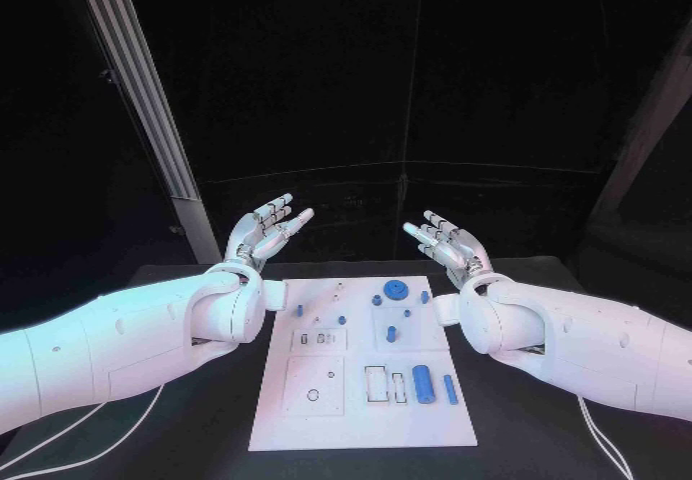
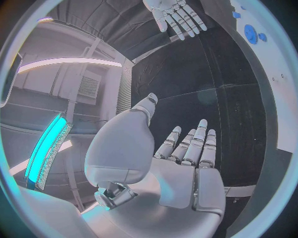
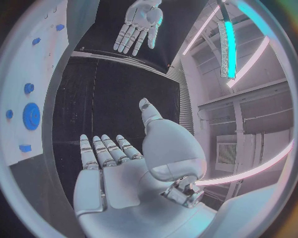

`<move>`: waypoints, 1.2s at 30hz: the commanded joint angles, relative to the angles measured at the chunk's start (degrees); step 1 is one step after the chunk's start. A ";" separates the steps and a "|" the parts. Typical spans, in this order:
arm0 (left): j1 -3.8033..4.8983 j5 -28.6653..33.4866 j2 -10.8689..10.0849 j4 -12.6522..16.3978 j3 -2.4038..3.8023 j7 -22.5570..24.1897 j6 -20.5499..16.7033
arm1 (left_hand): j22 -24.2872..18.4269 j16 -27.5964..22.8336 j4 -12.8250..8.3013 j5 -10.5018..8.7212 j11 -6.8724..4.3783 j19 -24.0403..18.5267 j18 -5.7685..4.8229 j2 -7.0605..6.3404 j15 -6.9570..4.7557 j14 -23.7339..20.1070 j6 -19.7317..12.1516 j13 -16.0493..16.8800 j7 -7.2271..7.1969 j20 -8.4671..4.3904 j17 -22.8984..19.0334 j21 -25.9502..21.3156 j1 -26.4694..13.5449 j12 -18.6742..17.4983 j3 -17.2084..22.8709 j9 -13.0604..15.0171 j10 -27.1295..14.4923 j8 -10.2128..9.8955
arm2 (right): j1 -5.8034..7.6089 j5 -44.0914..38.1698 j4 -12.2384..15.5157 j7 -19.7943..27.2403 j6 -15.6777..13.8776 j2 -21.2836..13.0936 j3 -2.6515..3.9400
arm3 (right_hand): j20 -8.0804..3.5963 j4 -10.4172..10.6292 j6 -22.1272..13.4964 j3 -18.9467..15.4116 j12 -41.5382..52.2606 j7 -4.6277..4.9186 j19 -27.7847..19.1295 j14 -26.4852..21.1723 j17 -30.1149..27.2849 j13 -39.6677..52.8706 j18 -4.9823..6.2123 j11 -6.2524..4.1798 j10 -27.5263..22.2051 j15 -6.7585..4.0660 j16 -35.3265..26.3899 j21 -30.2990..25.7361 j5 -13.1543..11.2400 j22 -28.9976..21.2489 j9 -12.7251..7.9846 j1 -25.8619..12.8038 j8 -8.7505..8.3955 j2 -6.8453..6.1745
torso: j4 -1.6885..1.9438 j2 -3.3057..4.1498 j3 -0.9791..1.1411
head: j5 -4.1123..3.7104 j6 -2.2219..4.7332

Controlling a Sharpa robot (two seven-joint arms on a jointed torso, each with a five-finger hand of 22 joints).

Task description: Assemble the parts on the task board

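Note:
The white task board [image 1: 289, 425] lies in the middle of the black table. On it sit small blue parts: a round gear [image 1: 395, 289], a thick cylinder [image 1: 423, 384], a thin bar [image 1: 450, 389] and several small pegs. My left hand [image 1: 267, 229] is raised beyond the board's far left corner, palm inward, fingers spread, holding nothing. My right hand [image 1: 449, 244] mirrors it past the far right corner, also empty. In the left wrist view my left hand [image 2: 186, 163] is flat and open, with the right hand [image 2: 176, 14] across from it. The right wrist view shows my right hand [image 3: 118, 168] open, the gear [image 3: 31, 116] beside it.
The board [image 3: 19, 59] has several recesses and outlined slots, among them a square one [image 1: 315, 385] near its front left. Black table surface [image 1: 534, 430] surrounds the board. A slanted metal post [image 1: 152, 120] stands behind the table at the left.

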 commanded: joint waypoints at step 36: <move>1.18 0.56 -7.14 8.19 -0.85 4.55 15.31 | 3.66 10.77 -2.79 0.35 -6.58 39.23 5.83 5.27 -8.96 38.49 35.42 2.49 3.06 -3.58 7.62 11.78 3.85 8.30 -2.25 1.69 44.49 4.78 | 2.67 -52.16 -5.91 -8.98 11.60 -2.40 1.29 | -8.80 -11.19 49.45 6.22 5.00 2.31 50.92 69.35 3.00 2.25 5.67 -7.25 57.57 -11.03 12.24 43.73 0.04 20.77 2.52 13.67 5.91 0.17 | 1.24 4.16 -0.01 | -1.47 0.42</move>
